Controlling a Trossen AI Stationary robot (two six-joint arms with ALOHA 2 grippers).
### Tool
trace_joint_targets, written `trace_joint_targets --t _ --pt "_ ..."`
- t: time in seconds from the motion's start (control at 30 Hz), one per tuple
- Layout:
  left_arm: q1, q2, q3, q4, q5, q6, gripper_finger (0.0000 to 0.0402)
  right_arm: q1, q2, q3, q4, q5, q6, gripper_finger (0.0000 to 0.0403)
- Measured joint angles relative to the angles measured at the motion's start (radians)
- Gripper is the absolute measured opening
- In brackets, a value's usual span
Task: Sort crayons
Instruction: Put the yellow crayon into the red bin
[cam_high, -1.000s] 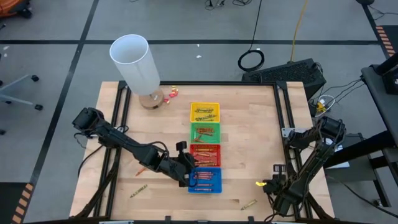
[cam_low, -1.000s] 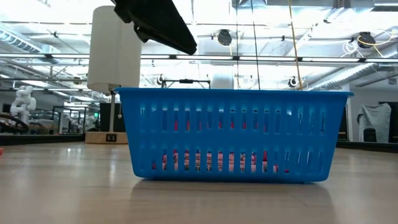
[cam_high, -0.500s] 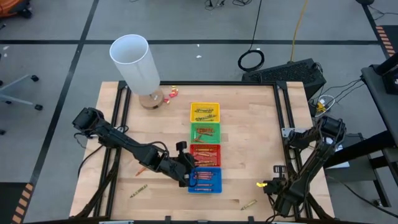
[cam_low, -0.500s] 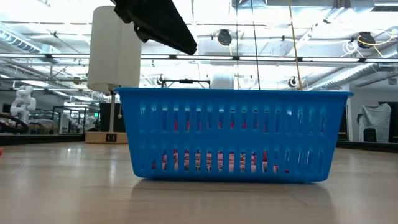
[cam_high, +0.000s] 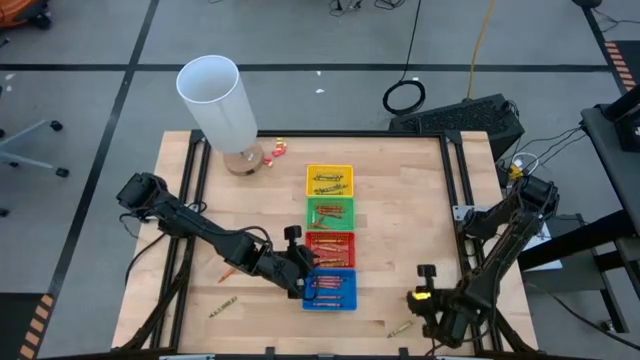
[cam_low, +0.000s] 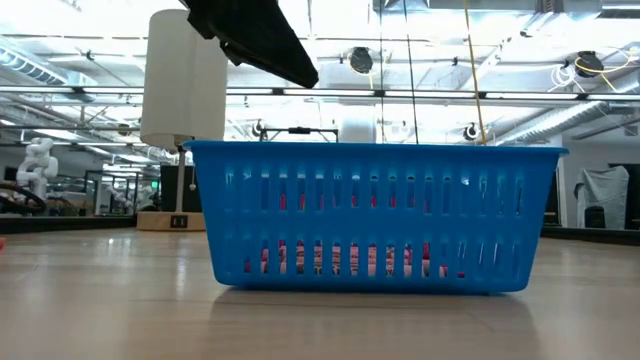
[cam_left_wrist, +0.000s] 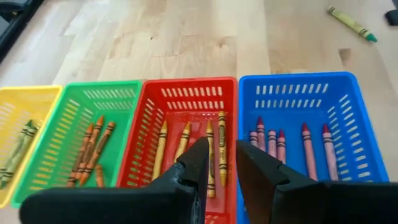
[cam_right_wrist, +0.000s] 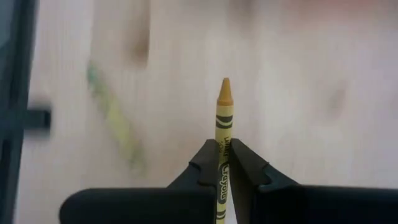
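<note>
The right end effector pinches a yellow crayon tight above the bench, near its front right corner. The left end effector hangs over the red tray, fingers a little apart, holding nothing. More crayons lie in the trays.

A grey floor crossed by dark tape lines surrounds the wooden worktop, under ceiling strip lights.

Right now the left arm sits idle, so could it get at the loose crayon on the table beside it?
Probably yes: the crayon lies on bare table near the left gripper, nothing between them.
</note>
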Motion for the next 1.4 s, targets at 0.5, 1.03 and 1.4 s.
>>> trace_joint_targets --t 0.5,1.03,1.4 --pt "0.037 0.0 0.0 -0.001 -0.026 0.132 0.008 -0.145 -0.021 0.0 0.085 0.324 -0.306 0.0" --pt "0.076 0.0 0.0 -0.004 -0.024 0.285 0.008 -0.255 -0.022 0.0 0.087 0.339 -0.822 0.0005" --pt "0.111 0.0 0.0 -0.005 -0.023 0.306 0.008 -0.28 -0.022 0.001 0.086 0.339 -0.935 0.0006"
